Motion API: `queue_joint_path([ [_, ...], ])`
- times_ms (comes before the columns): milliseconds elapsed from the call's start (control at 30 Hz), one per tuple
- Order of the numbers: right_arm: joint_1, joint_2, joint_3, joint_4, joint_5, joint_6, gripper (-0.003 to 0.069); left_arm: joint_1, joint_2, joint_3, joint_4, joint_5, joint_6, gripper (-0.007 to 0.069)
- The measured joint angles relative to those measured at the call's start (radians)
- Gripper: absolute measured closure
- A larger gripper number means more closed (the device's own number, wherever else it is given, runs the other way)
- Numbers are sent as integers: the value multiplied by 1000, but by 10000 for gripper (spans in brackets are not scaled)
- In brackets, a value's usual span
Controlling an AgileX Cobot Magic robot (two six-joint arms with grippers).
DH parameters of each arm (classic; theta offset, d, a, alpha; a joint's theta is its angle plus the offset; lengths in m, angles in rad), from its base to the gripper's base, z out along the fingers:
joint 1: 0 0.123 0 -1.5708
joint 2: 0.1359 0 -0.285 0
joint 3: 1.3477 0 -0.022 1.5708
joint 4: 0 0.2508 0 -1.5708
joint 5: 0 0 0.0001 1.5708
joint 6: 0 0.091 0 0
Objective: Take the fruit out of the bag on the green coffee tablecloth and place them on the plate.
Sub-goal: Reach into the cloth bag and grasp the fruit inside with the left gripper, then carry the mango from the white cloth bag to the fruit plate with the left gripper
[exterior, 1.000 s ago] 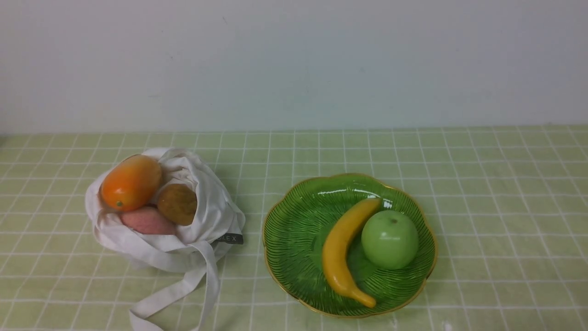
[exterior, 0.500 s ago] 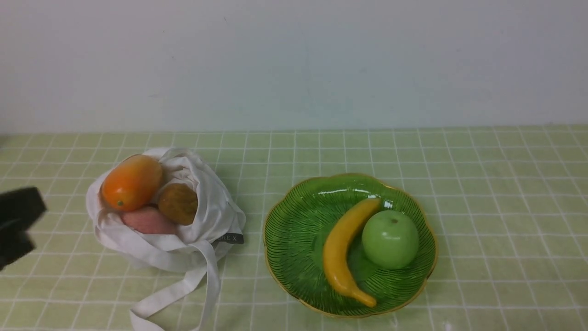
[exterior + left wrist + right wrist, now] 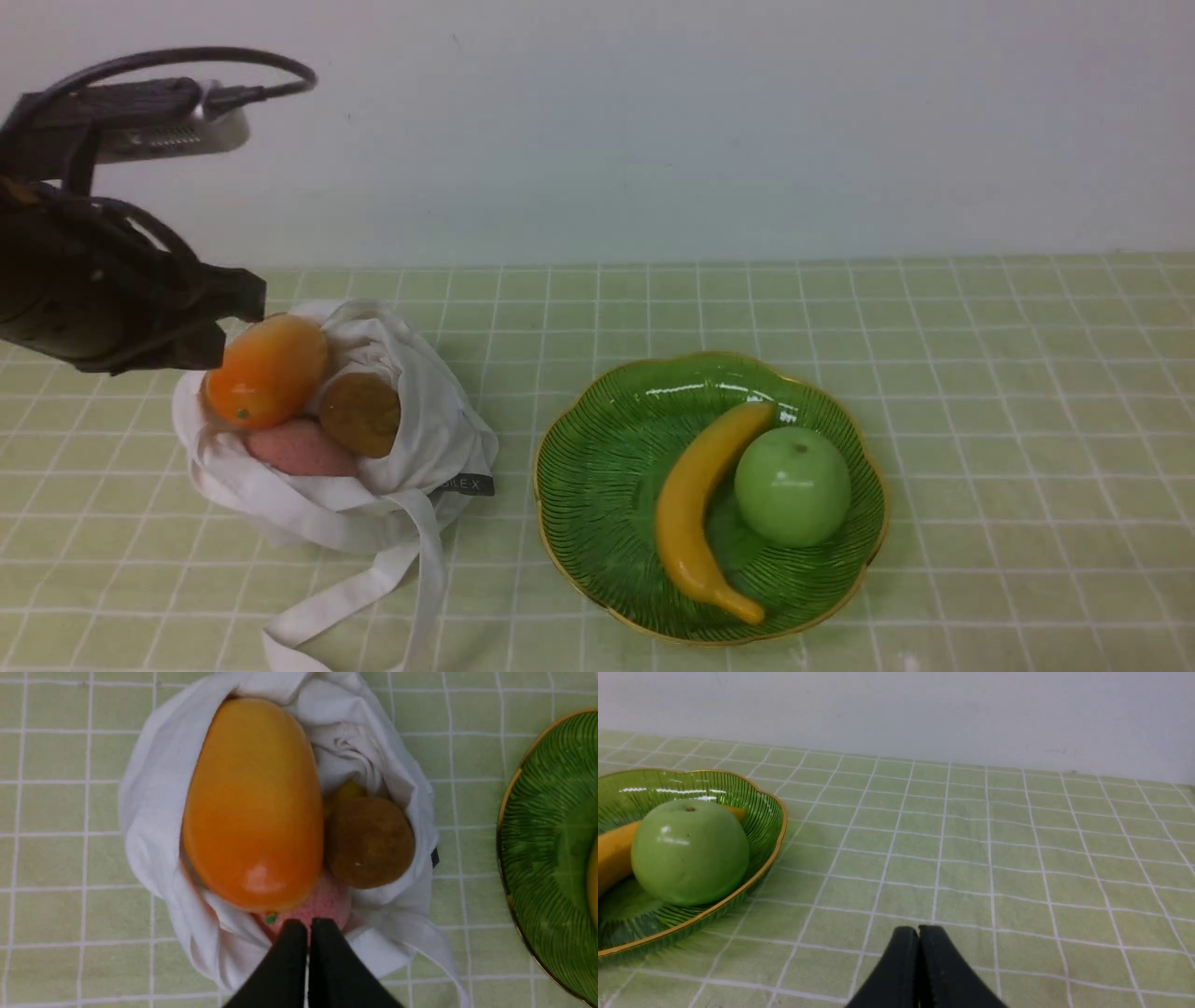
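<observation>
The white bag lies open on the green coffee tablecloth at the left. In it sit the fruit: an orange mango, a brown kiwi and a pink peach. My left gripper hovers at the bag's far-left side, just above the mango. In the left wrist view it is shut and empty, above the peach, with the mango and kiwi beyond. The green plate stands to the right. My right gripper is shut over bare cloth, right of the plate.
A yellow banana and a green apple lie on the plate. The bag's strap handles trail toward the front edge. A small yellow thing peeks out behind the kiwi. A pale wall runs along the back.
My left arm has come in from the left edge to hang over the bag's far-left side. The fruit, bag and plate have not moved.
</observation>
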Motion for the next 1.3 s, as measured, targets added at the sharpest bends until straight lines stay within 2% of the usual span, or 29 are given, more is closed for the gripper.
queue_joint_path([
  [133, 0, 0, 0, 0, 0, 0, 671, 0, 87, -66, 4, 5, 2, 564],
  [200, 0, 0, 0, 0, 0, 0, 671, 0, 106, -87, 7, -16, 12, 475],
  [300, 0, 0, 0, 0, 0, 0, 671, 0, 131, -96, 41, -79, 69, 296],
  [467, 0, 0, 0, 0, 0, 0, 671, 0, 200, -97, 70, -124, 93, 60],
  [567, 0, 0, 0, 0, 0, 0, 671, 0, 237, -97, 70, -123, 98, -22],
  [667, 0, 0, 0, 0, 0, 0, 671, 0, 270, -97, 70, -123, 99, -50],
  [833, 0, 0, 0, 0, 0, 0, 671, 0, 298, -97, 70, -123, 100, -29],
  [967, 0, 0, 0, 0, 0, 0, 671, 0, 306, -97, 70, -118, 100, 56],
  [1133, 0, 0, 0, 0, 0, 0, 671, 0, 303, -117, 70, -103, 86, 58],
  [1167, 0, 0, 0, 0, 0, 0, 671, 0, 298, -126, 68, -91, 85, 80],
  [1267, 0, 0, 0, 0, 0, 0, 671, 0, 266, -154, 47, -61, 88, 348],
  [1300, 0, 0, 0, 0, 0, 0, 671, 0, 249, -166, 31, -47, 94, 488],
])
